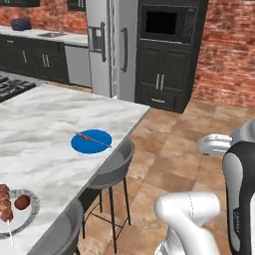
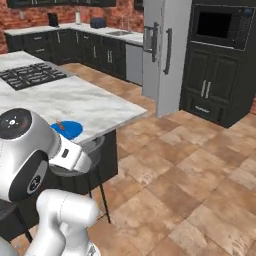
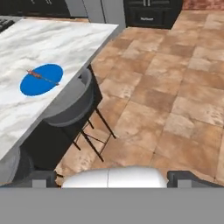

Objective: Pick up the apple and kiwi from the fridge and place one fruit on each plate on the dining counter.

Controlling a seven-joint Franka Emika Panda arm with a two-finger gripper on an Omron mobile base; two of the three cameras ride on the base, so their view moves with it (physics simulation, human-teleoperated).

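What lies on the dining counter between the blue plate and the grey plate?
In the left base view, nothing: only bare marble of the dining counter separates the blue plate, which carries a thin stick, from the grey plate holding the skewer and a dark red fruit.

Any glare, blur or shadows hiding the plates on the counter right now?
Left base view: even flat light, no glare; blue plate crisp, grey plate cut by the frame's lower left corner, slightly soft. Right base view: the arm covers part of the blue plate. Hand view: blue plate sharp; the dining counter casts no dark shadow over the stool legs.
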